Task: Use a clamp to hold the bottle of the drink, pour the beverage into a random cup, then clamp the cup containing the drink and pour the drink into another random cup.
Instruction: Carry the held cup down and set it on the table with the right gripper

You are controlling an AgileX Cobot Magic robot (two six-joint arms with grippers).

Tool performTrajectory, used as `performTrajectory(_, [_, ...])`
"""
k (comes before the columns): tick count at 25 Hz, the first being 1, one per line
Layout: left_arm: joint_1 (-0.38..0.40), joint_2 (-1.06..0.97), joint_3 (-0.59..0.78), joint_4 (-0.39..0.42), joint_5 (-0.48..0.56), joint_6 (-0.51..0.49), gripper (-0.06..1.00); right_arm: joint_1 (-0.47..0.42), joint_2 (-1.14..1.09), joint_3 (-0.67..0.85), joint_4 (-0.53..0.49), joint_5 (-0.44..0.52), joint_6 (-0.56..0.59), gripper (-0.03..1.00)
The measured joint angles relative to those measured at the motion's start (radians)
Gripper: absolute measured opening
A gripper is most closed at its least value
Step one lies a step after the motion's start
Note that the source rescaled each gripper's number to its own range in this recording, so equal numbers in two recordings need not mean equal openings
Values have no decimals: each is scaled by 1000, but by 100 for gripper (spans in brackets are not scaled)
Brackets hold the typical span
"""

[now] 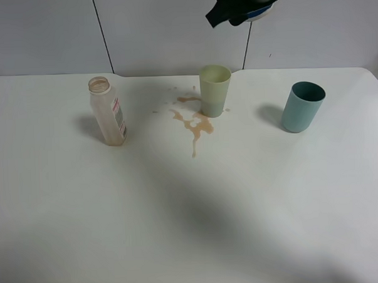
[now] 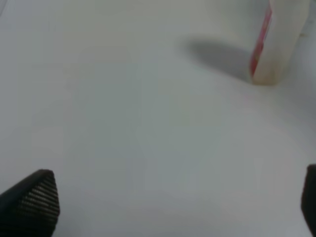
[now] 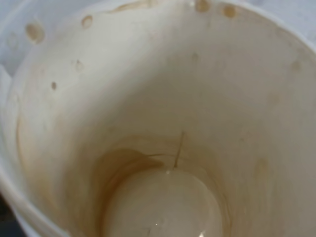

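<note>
While beverage [image 1: 194, 122] pools beside the tumbler [image 1: 215, 90], the bottle [image 1: 108, 112] stands upright.

White table [image 1: 67, 234], grey panelled wall [image 1: 40, 35]

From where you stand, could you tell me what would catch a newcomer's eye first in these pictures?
The brown spill on the white table, spreading from the foot of the yellow-green cup in the middle, stands out first. To its left stands an open, almost empty bottle, and to the right a teal cup, both upright. High above the yellow-green cup the right gripper holds a cup whose inside is streaked brown and nearly drained.
</note>
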Motion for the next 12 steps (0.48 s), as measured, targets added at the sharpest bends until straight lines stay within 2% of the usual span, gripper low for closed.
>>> performTrajectory(4, [0,0,0,0,0,0,100,0,-65,67,69,-198,1,0])
performTrajectory(7, [0,0,0,0,0,0,100,0,-113,150,146,-400,-14,0])
performTrajectory(12, [0,0,0,0,0,0,100,0,-145,301,340,-719,-138,0])
